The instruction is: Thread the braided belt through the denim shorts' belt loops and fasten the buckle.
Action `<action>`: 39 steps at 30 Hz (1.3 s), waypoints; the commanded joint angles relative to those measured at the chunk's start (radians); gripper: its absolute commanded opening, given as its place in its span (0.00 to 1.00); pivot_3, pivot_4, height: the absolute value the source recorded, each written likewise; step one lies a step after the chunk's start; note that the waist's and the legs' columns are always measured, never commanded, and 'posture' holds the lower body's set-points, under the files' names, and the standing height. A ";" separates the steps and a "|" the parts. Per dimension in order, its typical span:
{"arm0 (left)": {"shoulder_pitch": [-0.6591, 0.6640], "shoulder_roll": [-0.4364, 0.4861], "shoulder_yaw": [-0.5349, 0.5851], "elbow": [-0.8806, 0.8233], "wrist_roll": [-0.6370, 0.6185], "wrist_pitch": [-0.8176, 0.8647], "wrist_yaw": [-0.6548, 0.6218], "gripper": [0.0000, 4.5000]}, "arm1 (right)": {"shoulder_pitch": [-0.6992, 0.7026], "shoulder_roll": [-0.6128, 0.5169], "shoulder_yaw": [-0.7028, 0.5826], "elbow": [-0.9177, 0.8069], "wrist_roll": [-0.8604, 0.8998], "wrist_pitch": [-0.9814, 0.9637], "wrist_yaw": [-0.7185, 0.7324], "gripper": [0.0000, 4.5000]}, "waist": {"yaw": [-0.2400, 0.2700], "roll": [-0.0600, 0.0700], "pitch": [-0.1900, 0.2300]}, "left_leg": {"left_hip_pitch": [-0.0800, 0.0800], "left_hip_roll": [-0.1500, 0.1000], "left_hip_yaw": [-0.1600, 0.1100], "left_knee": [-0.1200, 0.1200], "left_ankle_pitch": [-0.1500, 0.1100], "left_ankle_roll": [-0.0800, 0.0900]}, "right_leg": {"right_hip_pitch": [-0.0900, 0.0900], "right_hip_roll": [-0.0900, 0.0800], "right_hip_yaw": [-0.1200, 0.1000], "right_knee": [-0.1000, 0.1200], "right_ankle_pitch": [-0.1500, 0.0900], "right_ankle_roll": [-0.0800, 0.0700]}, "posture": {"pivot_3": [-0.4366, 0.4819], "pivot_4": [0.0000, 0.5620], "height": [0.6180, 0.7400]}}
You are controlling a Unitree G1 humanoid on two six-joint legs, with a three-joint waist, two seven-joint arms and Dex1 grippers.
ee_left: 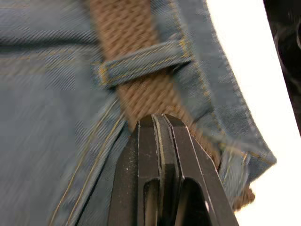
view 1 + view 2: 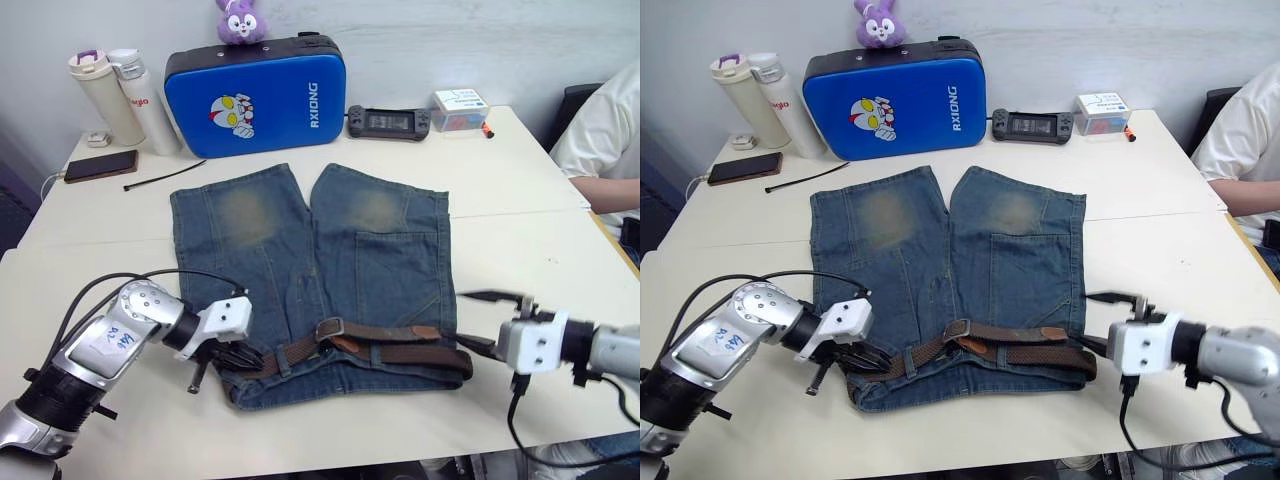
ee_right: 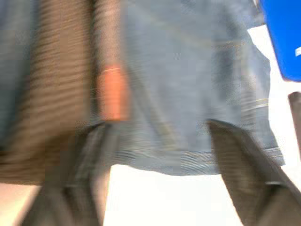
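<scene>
One counter point(image 2: 500, 190) carries denim shorts point(image 2: 310, 270) at centre | braided belt point(image 2: 390, 352) along shorts' waistband, under a belt loop point(image 1: 141, 63) | left end effector point(image 2: 232, 356) clenched on belt at waistband's left corner | right end effector point(image 2: 478, 320) released, beside waistband's right end

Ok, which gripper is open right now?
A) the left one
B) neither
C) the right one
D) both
C: the right gripper has its fingers spread wide beside the shorts, while the left gripper has its fingers pressed together over the belt.
</scene>
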 commanded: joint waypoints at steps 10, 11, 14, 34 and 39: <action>-0.075 0.098 0.242 -0.170 -0.324 0.397 -0.066 0.00 | -0.048 -0.156 0.046 -0.409 0.445 0.679 0.149 0.98 | 0.004 -0.007 0.005 | -0.032 0.001 -0.009 0.016 -0.002 0.002 | -0.019 -0.001 -0.009 -0.001 0.001 0.002 | 0.48 0.27 0.87; -0.075 0.102 0.256 -0.195 -0.353 0.430 -0.060 0.00 | -0.042 -0.164 0.054 -0.435 0.455 0.713 0.152 0.98 | 0.005 -0.007 0.005 | -0.033 0.001 -0.010 0.017 -0.002 0.002 | -0.020 -0.001 -0.010 -0.001 0.001 0.002 | 0.48 0.27 0.87; -0.074 0.104 0.290 -0.265 -0.416 0.507 -0.029 0.00 | -0.046 -0.163 0.089 -0.488 0.457 0.781 0.138 0.98 | 0.007 -0.008 0.008 | -0.034 0.000 -0.013 0.018 -0.002 0.002 | -0.017 -0.002 -0.014 -0.003 0.002 0.003 | 0.48 0.27 0.87; 0.057 0.023 0.323 -0.412 -0.486 0.524 0.234 0.00 | -0.176 0.065 0.142 -0.434 0.458 0.975 0.104 0.02 | 0.027 -0.007 0.012 | -0.033 -0.003 -0.021 0.018 -0.001 0.000 | -0.013 -0.002 -0.019 -0.004 0.002 0.003 | 0.48 0.27 0.87; -0.047 -0.087 0.351 -0.254 -0.427 0.501 0.383 0.28 | -0.297 0.118 0.100 -0.294 0.418 0.959 0.074 0.33 | 0.030 -0.009 0.013 | -0.033 -0.004 -0.022 0.020 0.000 0.001 | -0.011 -0.002 -0.020 -0.003 0.003 0.004 | 0.48 0.27 0.87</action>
